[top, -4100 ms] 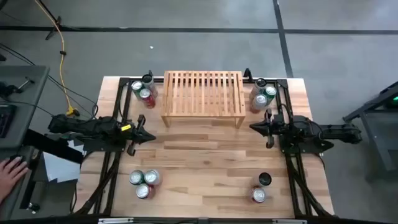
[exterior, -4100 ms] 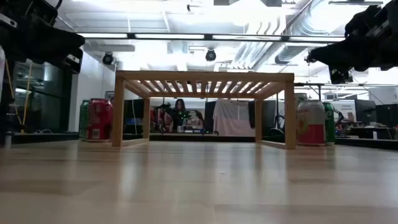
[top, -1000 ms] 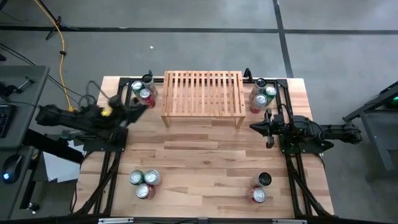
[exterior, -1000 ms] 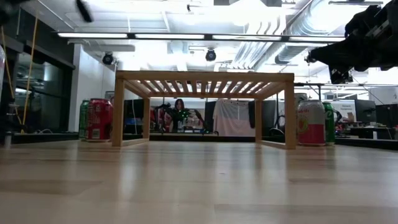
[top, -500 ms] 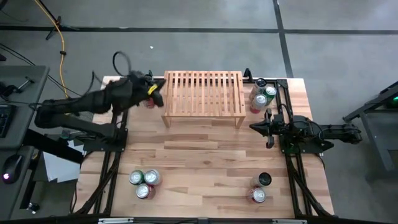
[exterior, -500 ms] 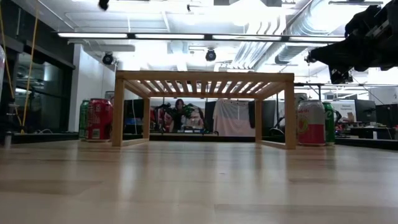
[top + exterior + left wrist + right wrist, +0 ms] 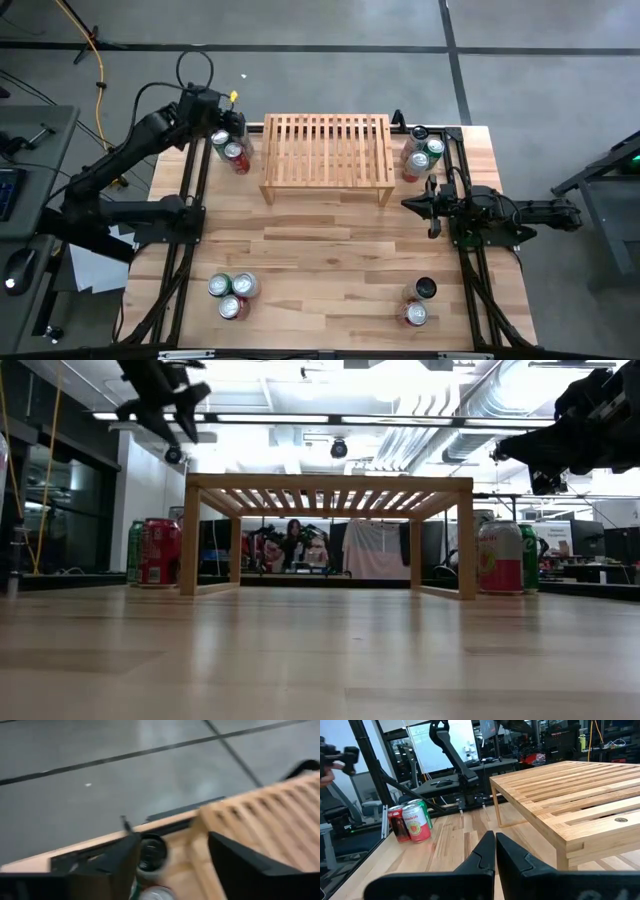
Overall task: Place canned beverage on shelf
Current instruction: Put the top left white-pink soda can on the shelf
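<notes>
- The table (image 7: 330, 250) is a light-wood top, with bare planks through its middle between the shelf and the near can groups.
- The shelf (image 7: 327, 155) stands at the far middle of the table; its slatted top carries nothing. In the low view the shelf (image 7: 330, 485) stands on side legs with open room beneath.
- The left arm reaches over the table's far left corner. The left gripper (image 7: 222, 112) hangs above the far-left cans (image 7: 230, 147), just beside the shelf's left end. In the left wrist view its fingers (image 7: 240, 865) stand apart, touching nothing and holding nothing, with a dark can top (image 7: 152, 851) between them below; that picture is blurred, so the other cans are hard to make out.
- The right arm waits at the right edge of the table, level with the shelf's front. The right gripper (image 7: 410, 204) has its fingers pressed together and empty, as its own wrist view shows (image 7: 495, 851).
- Further cans stand in groups: far-right cans (image 7: 422, 152) just beside the shelf's right end, near-left cans (image 7: 230, 293), and near-right cans (image 7: 418, 302).
- In the low view only the far groups show, a red can (image 7: 160, 550) at one leg and a pink can (image 7: 500, 557) at the other.
</notes>
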{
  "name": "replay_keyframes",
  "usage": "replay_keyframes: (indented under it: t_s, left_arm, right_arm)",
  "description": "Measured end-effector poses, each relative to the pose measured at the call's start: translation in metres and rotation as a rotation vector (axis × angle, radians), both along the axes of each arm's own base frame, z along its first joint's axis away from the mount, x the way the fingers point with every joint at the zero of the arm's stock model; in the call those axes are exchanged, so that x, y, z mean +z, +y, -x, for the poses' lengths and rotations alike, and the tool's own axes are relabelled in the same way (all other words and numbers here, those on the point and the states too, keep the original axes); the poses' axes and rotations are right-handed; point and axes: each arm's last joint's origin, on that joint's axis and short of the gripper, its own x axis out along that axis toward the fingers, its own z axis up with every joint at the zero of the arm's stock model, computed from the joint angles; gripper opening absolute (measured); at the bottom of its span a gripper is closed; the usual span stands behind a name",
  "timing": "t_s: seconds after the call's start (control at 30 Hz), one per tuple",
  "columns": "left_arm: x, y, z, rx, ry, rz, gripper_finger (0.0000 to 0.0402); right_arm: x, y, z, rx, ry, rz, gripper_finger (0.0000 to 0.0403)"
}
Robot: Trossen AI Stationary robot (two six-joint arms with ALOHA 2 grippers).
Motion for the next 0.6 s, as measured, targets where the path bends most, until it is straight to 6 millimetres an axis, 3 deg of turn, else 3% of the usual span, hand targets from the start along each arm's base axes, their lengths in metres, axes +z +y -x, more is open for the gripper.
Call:
replay_keyframes:
  t_s: [0.13, 0.23, 0.6]
  left_arm:
    - [-0.013, 0.024, -0.003, -0.023, 0.018, 0.082, 0.0306]
    - [-0.026, 0.038, -0.007, -0.028, 0.024, 0.155, 0.0331]
    - [-0.07, 0.074, -0.024, 0.151, 0.022, 0.342, 0.034]
  right_arm:
    - [0.0, 0.0, 0.0, 0.0, 0.0, 0.0, 0.0]
    - [0.0, 0.0, 0.0, 0.0, 0.0, 0.0, 0.0]
    - [0.0, 0.0, 0.0, 0.0, 0.0, 0.0, 0.0]
